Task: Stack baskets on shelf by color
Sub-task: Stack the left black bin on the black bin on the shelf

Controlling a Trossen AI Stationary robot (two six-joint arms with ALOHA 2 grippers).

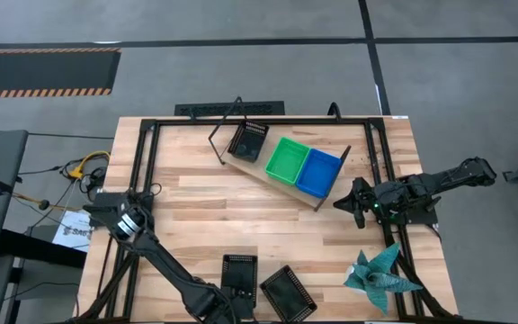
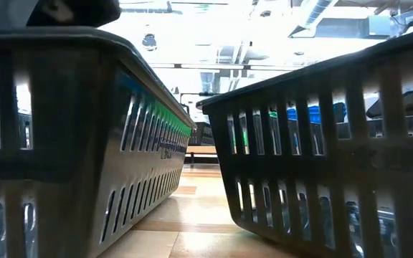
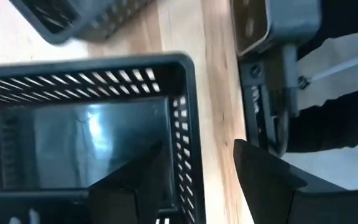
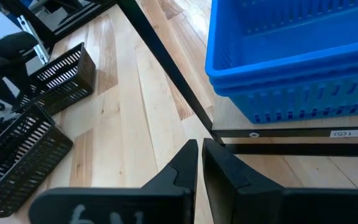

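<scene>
**Left tool straddling a black basket wall at the near edge, right tool closed beside the shelf**

From above I see the shelf [image 1: 283, 176] lying askew on the table [image 1: 196, 216], carrying a black basket [image 1: 247, 141], a green basket [image 1: 286, 158] and a blue basket [image 1: 318, 173] in a row. Two more black baskets sit at the near edge: a straight one [image 1: 238, 274] and a tilted one [image 1: 288, 292] just beside it. The teal spiky star [image 1: 378, 274] lies well apart, toward the right corner.

My left tool [image 3: 197, 180] has its fingers parted, one finger inside and one outside the side wall of the straight black basket [image 3: 92, 118]; I cannot tell whether they press the wall. In the high view the arm covers this spot.

My right tool [image 4: 200, 163] is closed on nothing, hanging over bare table just beside the shelf's black wire end frame [image 4: 166, 74]. Its wrist view shows the blue basket [image 4: 297, 56] as nested layers, which the high view does not reveal.

The low view is almost blocked by two black basket walls [image 2: 70, 143] [image 2: 328, 150]; only slivers of green and blue show through.
</scene>
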